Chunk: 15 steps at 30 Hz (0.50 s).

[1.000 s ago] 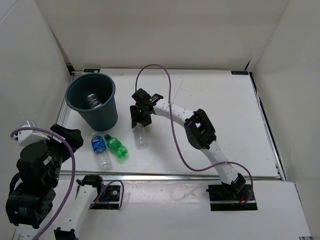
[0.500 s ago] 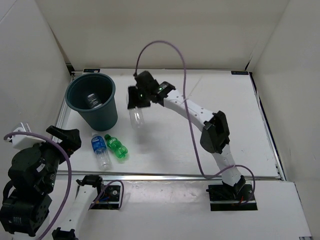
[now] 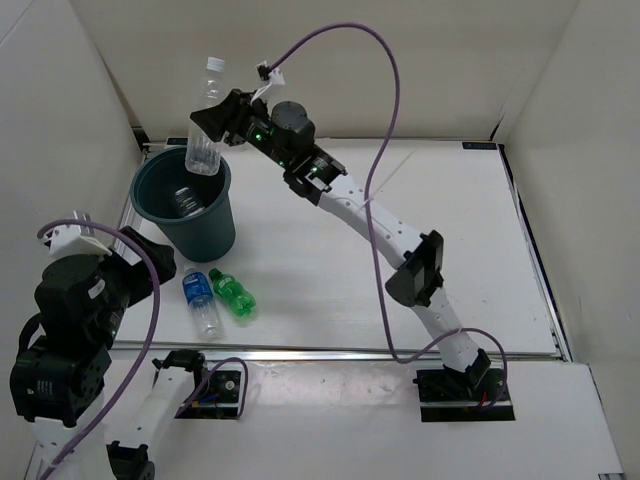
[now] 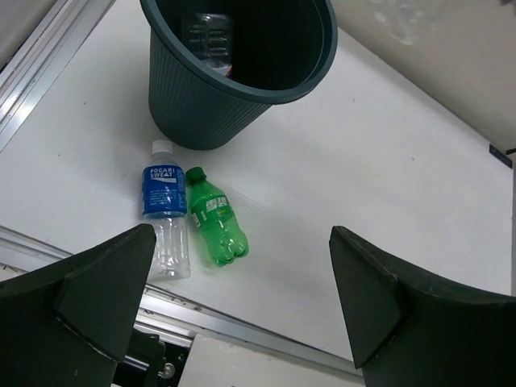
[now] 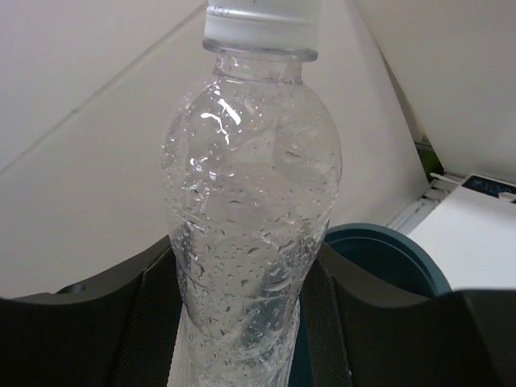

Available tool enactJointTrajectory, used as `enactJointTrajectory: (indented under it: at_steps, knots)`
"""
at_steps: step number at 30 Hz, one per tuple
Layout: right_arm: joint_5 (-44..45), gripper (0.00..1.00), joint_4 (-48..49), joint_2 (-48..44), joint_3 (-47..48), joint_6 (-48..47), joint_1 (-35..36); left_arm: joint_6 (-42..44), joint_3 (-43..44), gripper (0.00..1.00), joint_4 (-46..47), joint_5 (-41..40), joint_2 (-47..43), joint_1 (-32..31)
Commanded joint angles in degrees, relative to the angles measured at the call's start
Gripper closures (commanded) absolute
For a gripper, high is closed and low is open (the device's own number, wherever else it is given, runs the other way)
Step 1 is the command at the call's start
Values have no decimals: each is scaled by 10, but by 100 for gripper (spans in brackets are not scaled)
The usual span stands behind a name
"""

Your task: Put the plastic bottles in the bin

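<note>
Holding the clear white-capped bottle (image 3: 203, 148) cap-up over the bin (image 3: 205, 235) for a straight drop, our right gripper (image 3: 212, 115) clamps its body; our left gripper (image 4: 238, 282) hangs wide open.

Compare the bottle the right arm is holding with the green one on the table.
The held bottle is clear, unlabelled, white-capped; the green bottle is green with a green cap and printed label. The held bottle is gripped cap-up in the right gripper by the bin; the green bottle lies flat, untouched. Both are small capped plastic bottles.
</note>
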Motion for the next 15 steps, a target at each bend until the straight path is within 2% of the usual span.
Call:
enactJointTrajectory:
  at_steps: [1,7,10,13,15]
  knots:
    - [41,53,93,50,-5,10,-3,26,2,0,-44,12,14,-2]
    - [48,47,132,86,9,-1,-3,26,-20,0,-44,6,30,-2]
    - [48,38,132,98,16,-1,-3,15,-26,0,-44,-6,44,-2]
    - [21,0,119,98,11,-1,-3,2,-32,0,-38,-13,54,-2]
    - [15,0,89,78,11,-13,-3,-4,-44,0,-32,-13,54,-2]
